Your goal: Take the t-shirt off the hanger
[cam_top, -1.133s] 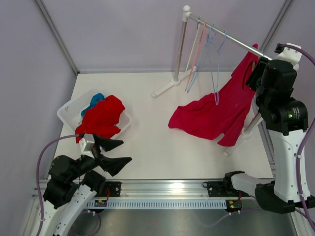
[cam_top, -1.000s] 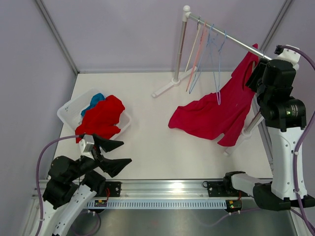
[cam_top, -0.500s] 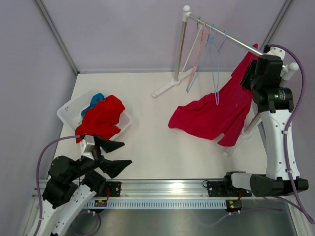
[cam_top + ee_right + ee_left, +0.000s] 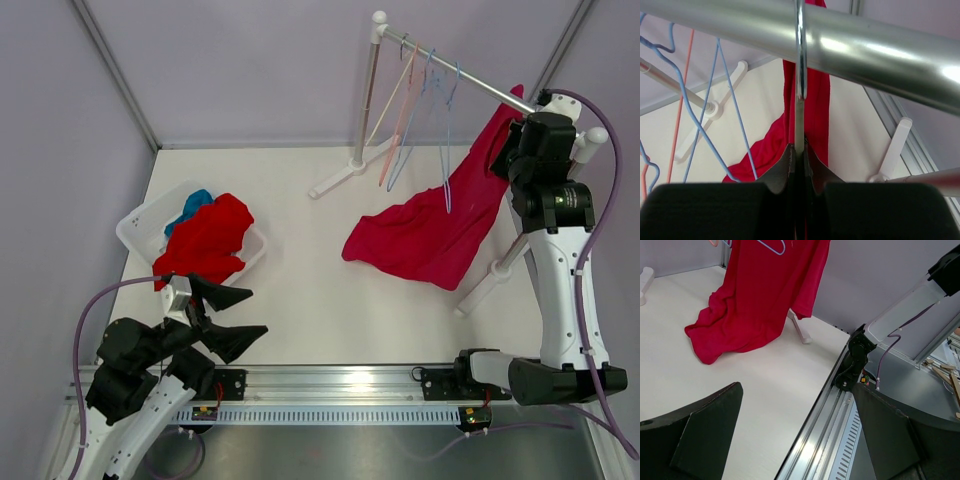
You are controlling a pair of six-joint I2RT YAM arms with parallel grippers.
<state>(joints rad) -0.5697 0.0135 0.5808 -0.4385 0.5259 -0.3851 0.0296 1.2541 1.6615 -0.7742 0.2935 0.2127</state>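
The crimson t-shirt [image 4: 430, 235] hangs from the right end of the rail [image 4: 470, 80], its lower part spread on the table; it also shows in the left wrist view [image 4: 760, 295] and the right wrist view [image 4: 817, 115]. My right gripper [image 4: 800, 152] is shut on the grey-brown hanger [image 4: 799, 125] just below its silver hook [image 4: 800, 45], which is over the rail [image 4: 865, 50]. In the top view the right gripper [image 4: 515, 150] is at the shirt's top by the rail. My left gripper [image 4: 240, 312] is open and empty near the table's front left.
Thin pink and blue hangers [image 4: 425, 110] hang on the rail left of the shirt. A white basket [image 4: 135, 225] at the left holds a scarlet garment [image 4: 208, 240] and teal cloth [image 4: 192, 205]. The rack's white feet [image 4: 335, 180] stand on the table.
My right gripper has moved down and left to the rail end. The shirt's lower right part has lifted off the table. The thin hangers swing slightly. The left arm is still.
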